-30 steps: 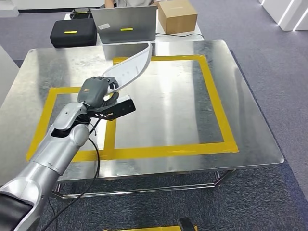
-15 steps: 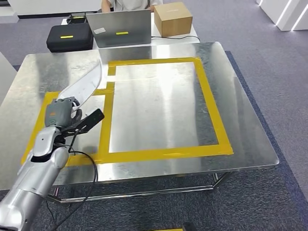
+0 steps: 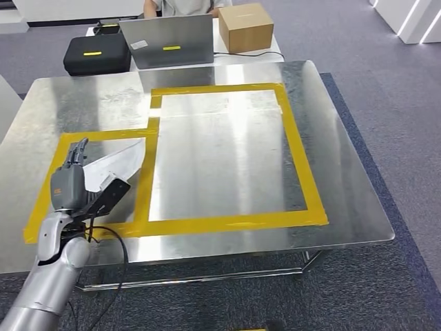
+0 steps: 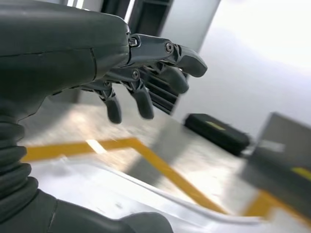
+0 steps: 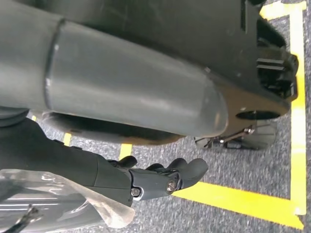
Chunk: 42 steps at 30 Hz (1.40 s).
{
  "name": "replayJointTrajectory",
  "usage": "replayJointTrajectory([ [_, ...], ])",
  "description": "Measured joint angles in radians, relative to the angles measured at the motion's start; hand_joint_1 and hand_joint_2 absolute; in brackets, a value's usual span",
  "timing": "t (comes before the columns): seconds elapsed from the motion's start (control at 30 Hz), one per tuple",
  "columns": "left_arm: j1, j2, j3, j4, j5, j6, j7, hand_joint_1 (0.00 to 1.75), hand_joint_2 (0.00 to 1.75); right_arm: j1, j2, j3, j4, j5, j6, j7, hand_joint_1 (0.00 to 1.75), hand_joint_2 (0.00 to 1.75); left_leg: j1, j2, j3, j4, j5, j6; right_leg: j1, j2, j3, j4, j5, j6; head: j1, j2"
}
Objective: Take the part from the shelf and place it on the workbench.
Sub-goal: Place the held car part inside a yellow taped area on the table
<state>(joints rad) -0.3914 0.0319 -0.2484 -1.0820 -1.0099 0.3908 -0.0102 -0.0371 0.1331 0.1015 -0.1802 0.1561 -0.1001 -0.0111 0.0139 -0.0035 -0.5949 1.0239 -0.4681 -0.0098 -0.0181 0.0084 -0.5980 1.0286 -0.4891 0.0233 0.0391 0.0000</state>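
Observation:
The part [image 3: 118, 162], a white curved sheet, lies flat on the steel workbench [image 3: 234, 158] inside the smaller yellow-taped box at the left. My left hand [image 3: 70, 181] stands at the part's near left end with its fingers [image 3: 78, 148] stretched out and apart, holding nothing. In the left wrist view the fingers [image 4: 161, 68] are spread above the pale part [image 4: 110, 191], a clear gap between them. My right hand [image 5: 157, 177] hangs by my side over the carpet, fingers loosely extended and empty.
A large yellow-taped rectangle [image 3: 306, 179] marks the bench's middle and right. Behind the far edge stand a black case [image 3: 96, 54], an open laptop [image 3: 166, 41] and a cardboard box [image 3: 245, 26], with a person [image 3: 176, 5] seated behind the laptop.
My left hand lowered the part from the air onto the left taped box and let go, its fingers now spread. The camera also shifted slightly.

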Motion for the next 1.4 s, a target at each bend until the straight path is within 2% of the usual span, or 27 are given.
replayJointTrajectory([
  [0.03,0.023,-0.009,0.004,-0.036,0.1,0.004,-0.083,0.0,0.0,0.001,0.0,0.0,0.0,0.004,-0.001,-0.003,0.0,0.0,0.001,0.0,-0.002,0.01,-0.011,-0.004,-0.001,-0.001,0.002,-0.001,0.002,-0.007,-0.001,0.0],
  [0.1,0.075,-0.03,0.008,-0.123,0.37,-0.037,-0.27,0.0,0.0,0.002,0.0,0.0,0.0,0.012,-0.001,-0.013,0.0,0.0,0.002,0.001,-0.03,0.085,-0.065,-0.01,-0.003,-0.003,0.005,-0.003,0.005,-0.018,-0.004,0.0],
  [0.17,0.136,-0.059,0.009,-0.225,0.681,-0.17,-0.419,0.0,0.0,0.002,0.0,0.0,0.0,0.021,0.003,-0.022,0.0,0.0,0.002,0.001,-0.081,0.218,-0.135,-0.012,-0.001,-0.004,0.005,-0.003,0.006,-0.022,-0.006,0.0],
  [0.2,0.169,-0.075,0.008,-0.281,0.84,-0.267,-0.474,0.0,0.0,0.003,0.0,0.0,0.0,0.026,0.006,-0.026,0.0,0.0,0.002,0.001,-0.098,0.266,-0.153,-0.011,0.0,-0.003,0.005,-0.003,0.005,-0.023,-0.006,0.0],
  [0.23,0.2,-0.092,0.007,-0.336,0.977,-0.364,-0.513,0.0,0.0,0.003,0.0,0.0,0.0,0.03,0.008,-0.03,0.0,0.0,0.002,0.001,-0.101,0.281,-0.152,-0.009,0.001,-0.002,0.005,-0.003,0.005,-0.023,-0.006,0.0],
  [0.27,0.227,-0.108,0.005,-0.39,1.089,-0.453,-0.544,0.0,0.0,0.003,0.0,0.0,0.0,0.035,0.011,-0.033,0.0,0.0,0.002,0.001,-0.086,0.258,-0.133,-0.004,0.003,-0.002,0.005,-0.002,0.005,-0.023,-0.006,0.0],
  [0.37,0.28,-0.142,-0.018,-0.533,1.228,-0.625,-0.603,0.0,0.0,0.002,0.0,0.0,0.0,0.044,0.015,-0.036,0.0,0.0,-0.005,0.001,0.012,0.069,-0.051,0.016,0.009,-0.002,0.005,-0.002,0.006,-0.02,-0.006,0.0],
  [0.4,0.292,-0.15,-0.032,-0.57,1.237,-0.659,-0.622,0.0,0.0,0.001,0.0,0.0,0.0,0.046,0.016,-0.037,0.0,0.0,-0.008,0.0,0.032,0.026,-0.039,0.021,0.01,-0.003,0.003,-0.001,0.008,-0.017,-0.006,0.0],
  [0.47,0.316,-0.16,-0.065,-0.622,1.216,-0.686,-0.652,0.0,0.0,0.0,0.001,0.0,0.0,0.049,0.014,-0.035,0.0,0.0,-0.013,0.0,0.04,0.003,-0.035,0.024,0.01,-0.006,0.001,-0.002,0.013,-0.006,-0.006,0.0],
  [0.53,0.338,-0.166,-0.099,-0.654,1.137,-0.664,-0.663,0.0,0.0,0.001,0.001,0.0,0.0,0.049,0.008,-0.033,0.0,0.0,-0.01,0.001,0.037,-0.006,-0.022,0.031,0.007,-0.008,-0.003,0.0,0.008,0.006,-0.006,0.0],
  [0.57,0.346,-0.168,-0.118,-0.664,1.084,-0.639,-0.664,0.0,0.0,0.001,0.001,0.0,0.0,0.047,0.005,-0.032,0.0,0.0,-0.008,0.002,0.034,-0.011,-0.014,0.038,0.007,-0.008,-0.011,0.016,-0.014,0.011,-0.004,0.0],
  [0.67,0.371,-0.17,-0.171,-0.675,0.958,-0.545,-0.665,0.0,0.0,0.001,0.002,0.0,0.0,0.044,0.001,-0.031,0.0,0.0,-0.005,0.006,0.009,-0.017,0.01,0.049,0.006,-0.008,-0.061,0.171,-0.137,0.021,0.004,0.0],
  [0.7,0.381,-0.168,-0.184,-0.673,0.936,-0.513,-0.665,0.0,0.0,0.002,0.002,0.0,0.0,0.043,0.001,-0.031,0.0,0.0,-0.006,0.008,-0.001,-0.016,0.018,0.049,0.006,-0.008,-0.073,0.225,-0.163,0.023,0.005,0.0],
  [0.73,0.392,-0.166,-0.194,-0.671,0.921,-0.483,-0.665,0.0,0.0,0.002,0.001,0.0,0.0,0.043,0.004,-0.03,0.0,0.0,-0.006,0.009,-0.012,-0.016,0.026,0.048,0.006,-0.008,-0.072,0.253,-0.169,0.026,0.005,0.0],
  [0.77,0.402,-0.162,-0.204,-0.669,0.912,-0.455,-0.665,0.0,0.0,0.002,0.001,0.0,0.0,0.043,0.007,-0.029,0.0,0.0,-0.006,0.009,-0.023,-0.015,0.034,0.045,0.006,-0.008,-0.054,0.246,-0.154,0.027,0.006,0.0],
  [0.83,0.419,-0.152,-0.218,-0.664,0.895,-0.394,-0.665,0.0,0.0,0.001,0.0,0.0,0.0,0.043,0.013,-0.029,0.0,0.0,-0.004,0.009,-0.043,-0.011,0.049,0.038,0.004,-0.008,0.034,0.136,-0.1,0.028,0.006,0.0],
  [0.9,0.434,-0.142,-0.226,-0.659,0.884,-0.343,-0.665,0.0,0.0,-0.001,0.0,-0.002,0.0,0.041,0.013,-0.028,0.0,0.0,-0.007,0.008,-0.057,-0.003,0.061,0.028,0.004,-0.006,0.128,0.001,-0.085,0.026,0.006,0.0],
  [0.93,0.441,-0.138,-0.227,-0.657,0.88,-0.325,-0.665,0.0,0.0,-0.002,0.0,-0.004,0.0,0.039,0.013,-0.027,0.0,0.0,-0.008,0.007,-0.061,0.0,0.067,0.022,0.005,-0.004,0.148,-0.035,-0.09,0.022,0.006,0.0],
  [1.03,0.462,-0.127,-0.226,-0.641,0.844,-0.281,-0.666,0.0,0.0,0.001,0.0,-0.011,0.0,0.033,0.011,-0.02,0.0,0.0,-0.005,0.007,-0.065,0.001,0.078,0.003,0.009,-0.005,0.136,-0.048,-0.084,-0.004,0.003,0.0],
  [1.1,0.475,-0.124,-0.215,-0.614,0.799,-0.244,-0.656,0.0,0.0,0.003,0.0,-0.017,0.0,0.029,0.008,-0.015,0.0,0.0,-0.003,0.006,-0.075,0.039,0.02,-0.007,0.007,-0.011,0.12,-0.049,-0.067,-0.022,-0.001,0.0],
  [1.17,0.485,-0.123,-0.196,-0.57,0.756,-0.203,-0.612,0.0,0.0,0.003,0.0,-0.024,0.0,0.025,0.006,-0.01,0.0,0.0,-0.002,0.006,-0.093,0.146,-0.086,-0.015,0.009,-0.014,0.103,-0.048,-0.048,-0.03,-0.006,0.0],
  [1.2,0.487,-0.123,-0.185,-0.54,0.73,-0.178,-0.571,0.0,0.0,0.004,0.0,-0.028,0.0,0.021,0.005,-0.007,0.0,0.0,-0.002,0.006,-0.1,0.208,-0.122,-0.017,0.01,-0.016,0.093,-0.046,-0.038,-0.032,-0.007,0.0],
  [1.23,0.489,-0.123,-0.172,-0.506,0.7,-0.15,-0.523,0.0,0.0,0.004,0.0,-0.032,0.0,0.018,0.004,-0.004,0.0,0.0,-0.002,0.006,-0.099,0.253,-0.136,-0.017,0.013,-0.016,0.083,-0.044,-0.029,-0.032,-0.007,0.0],
  [1.27,0.49,-0.123,-0.159,-0.467,0.672,-0.121,-0.479,0.0,0.0,0.004,0.0,-0.037,0.0,0.014,0.003,-0.002,0.0,0.0,-0.003,0.006,-0.085,0.267,-0.129,-0.015,0.015,-0.017,0.071,-0.041,-0.02,-0.032,-0.008,0.0],
  [1.3,0.49,-0.122,-0.144,-0.425,0.647,-0.091,-0.444,0.0,0.0,0.004,0.0,-0.041,0.0,0.011,0.003,0.0,0.0,0.0,-0.004,0.006,-0.056,0.241,-0.107,-0.009,0.018,-0.017,0.058,-0.038,-0.012,-0.032,-0.008,0.0],
  [1.33,0.489,-0.122,-0.129,-0.38,0.63,-0.065,-0.425,0.0,0.0,0.005,0.001,-0.045,0.0,0.009,0.003,0.001,0.0,0.0,-0.007,0.006,-0.011,0.182,-0.082,-0.001,0.02,-0.016,0.047,-0.035,-0.006,-0.032,-0.008,0.0],
  [1.4,0.483,-0.122,-0.094,-0.288,0.607,-0.027,-0.412,0.0,0.0,0.005,0.004,-0.052,0.0,0.009,0.003,0.002,0.0,0.0,-0.013,0.005,0.08,0.038,-0.061,0.022,0.025,-0.014,0.031,-0.031,0.007,-0.028,-0.007,0.0],
])
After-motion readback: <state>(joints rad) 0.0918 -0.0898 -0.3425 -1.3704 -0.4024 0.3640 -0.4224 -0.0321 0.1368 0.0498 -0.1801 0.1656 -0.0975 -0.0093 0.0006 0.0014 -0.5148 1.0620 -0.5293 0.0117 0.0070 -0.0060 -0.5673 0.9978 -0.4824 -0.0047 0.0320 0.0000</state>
